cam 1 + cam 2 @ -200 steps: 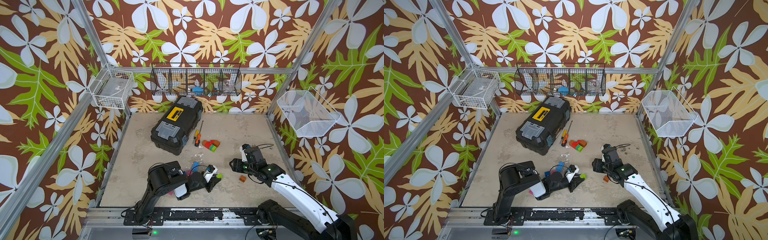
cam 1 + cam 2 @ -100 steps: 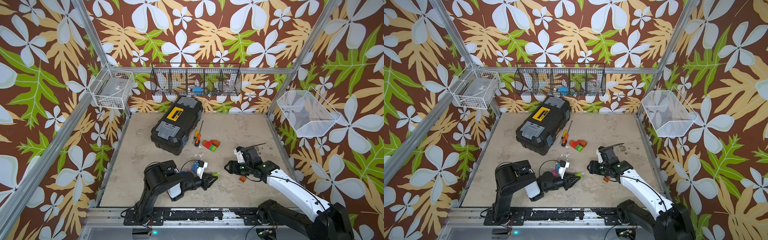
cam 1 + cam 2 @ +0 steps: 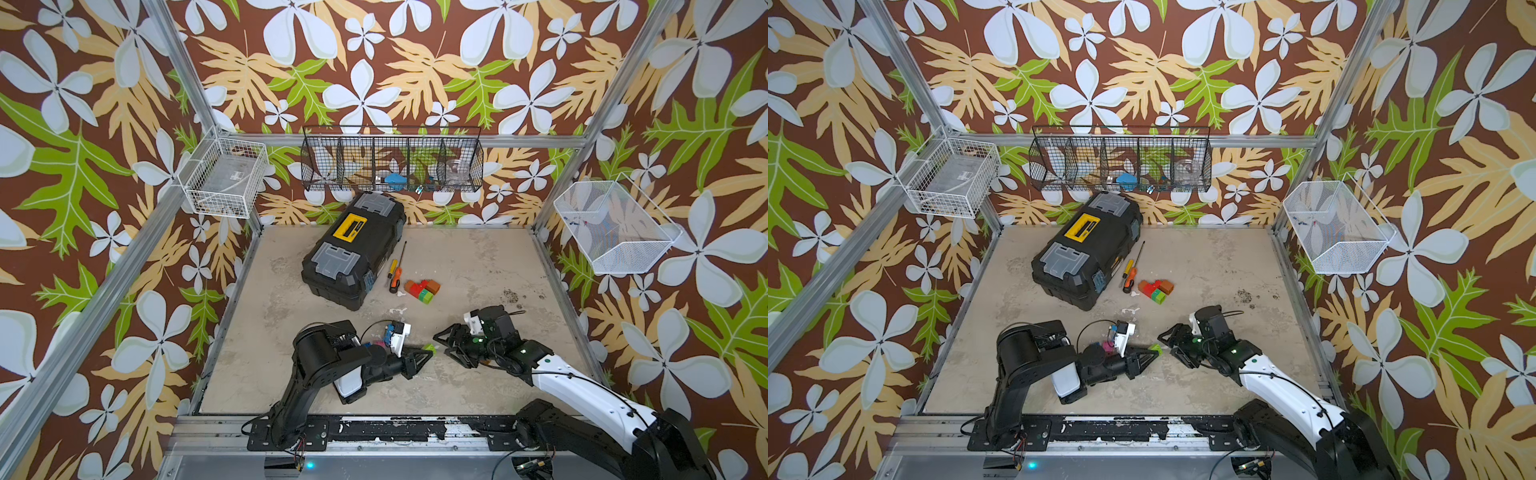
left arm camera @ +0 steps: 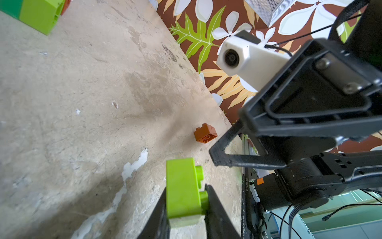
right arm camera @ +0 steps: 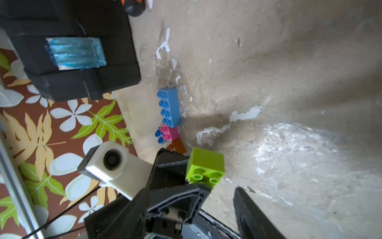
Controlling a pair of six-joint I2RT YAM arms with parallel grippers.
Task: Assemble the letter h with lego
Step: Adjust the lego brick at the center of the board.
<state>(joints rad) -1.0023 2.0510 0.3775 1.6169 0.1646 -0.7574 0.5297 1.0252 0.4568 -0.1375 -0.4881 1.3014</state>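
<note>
Near the front middle of the table [image 3: 478,266], the left gripper [image 3: 424,353] pinches a lime brick [image 3: 429,348] between both fingers (the left wrist view shows the clamp plainly, [image 4: 183,188]). The right gripper [image 3: 445,347] faces it from close by, its jaws spread wide with nothing between them. A single orange-brown brick [image 4: 205,135] lies on the table beyond the lime one, under the right arm. Beside the left arm's wrist, a row of bricks [image 5: 168,115] lies flat: a long blue piece, then pink and blue, then orange-brown. I cannot tell whether they are joined. Farther back, a small cluster of red, orange, green and lime bricks [image 3: 422,289] sits just beside a screwdriver [image 3: 395,277] and a black toolbox [image 3: 353,253].
</note>
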